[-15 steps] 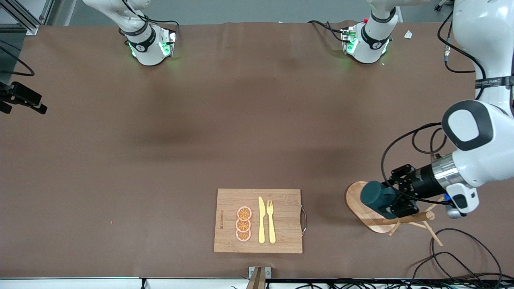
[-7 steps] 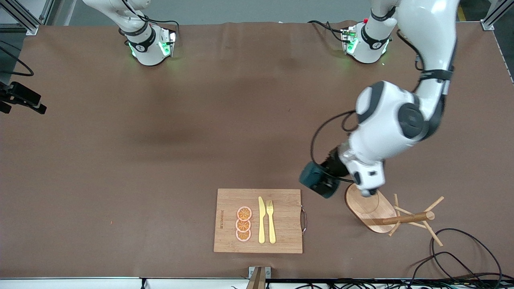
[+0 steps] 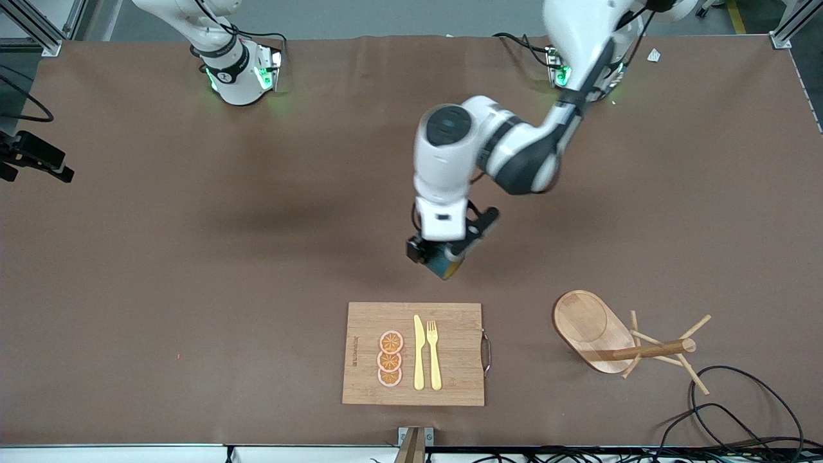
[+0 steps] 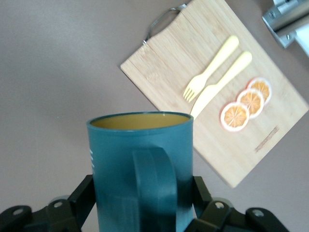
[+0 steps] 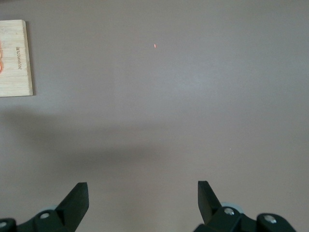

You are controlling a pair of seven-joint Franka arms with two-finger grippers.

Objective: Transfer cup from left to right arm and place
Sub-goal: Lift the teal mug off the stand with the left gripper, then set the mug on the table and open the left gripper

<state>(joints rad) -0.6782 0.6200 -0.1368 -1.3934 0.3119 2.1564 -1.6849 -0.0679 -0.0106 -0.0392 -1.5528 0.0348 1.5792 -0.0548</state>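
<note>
My left gripper [image 3: 440, 257] is shut on the dark teal cup [image 3: 444, 265] and holds it in the air over the bare brown table in the middle. In the left wrist view the cup [image 4: 140, 164] fills the space between my two fingers, its handle toward the camera and its tan inside showing at the rim. The wooden cutting board [image 3: 413, 353] lies nearer to the front camera than the spot under the cup. My right gripper [image 5: 142, 200] is open and empty over bare table; its fingers show at the far left edge of the front view, and the right arm waits.
The cutting board carries three orange slices [image 3: 389, 359], a yellow knife [image 3: 418, 354] and a yellow fork [image 3: 434, 355]. A wooden mug stand [image 3: 617, 337] with an oval base lies toward the left arm's end. Cables [image 3: 739, 411] lie near the front edge there.
My left arm has swung the cup away from the wooden stand toward the middle of the table, past the corner of the cutting board. The right arm has not moved.
</note>
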